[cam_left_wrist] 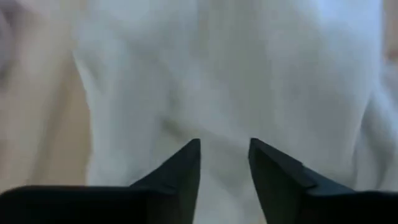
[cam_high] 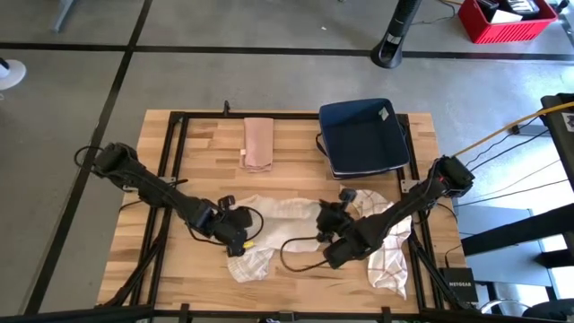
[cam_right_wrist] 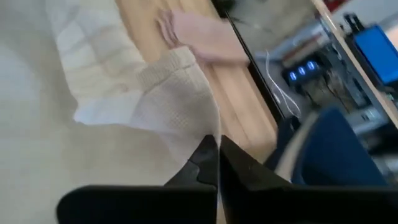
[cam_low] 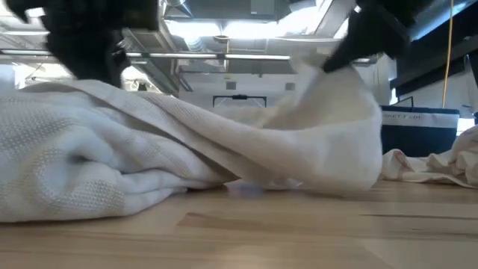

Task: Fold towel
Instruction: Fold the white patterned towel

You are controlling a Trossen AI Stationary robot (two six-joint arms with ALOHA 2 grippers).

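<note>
Landmark: the crumpled white waffle-weave towel [cam_high: 296,220], lying across the front half of the slatted wooden table [cam_high: 170,269]. Left gripper [cam_high: 240,235] sits at the towel's left end, low over the cloth; in its wrist view the fingers [cam_left_wrist: 186,168] stand parted with fabric under the gap, nothing pinched, so likely lining up on a corner. Right gripper [cam_high: 330,213] is over the towel's right end, fingers clenched on a fold of towel edge [cam_right_wrist: 180,93], raising a peak so the cloth hangs clear. Behind the towel: a folded pink cloth [cam_high: 259,144] to the left, a dark blue fabric bin [cam_high: 363,135] to the right. A checked white cloth [cam_high: 387,260] lies at the towel's right end. Folding looks barely started.
</note>
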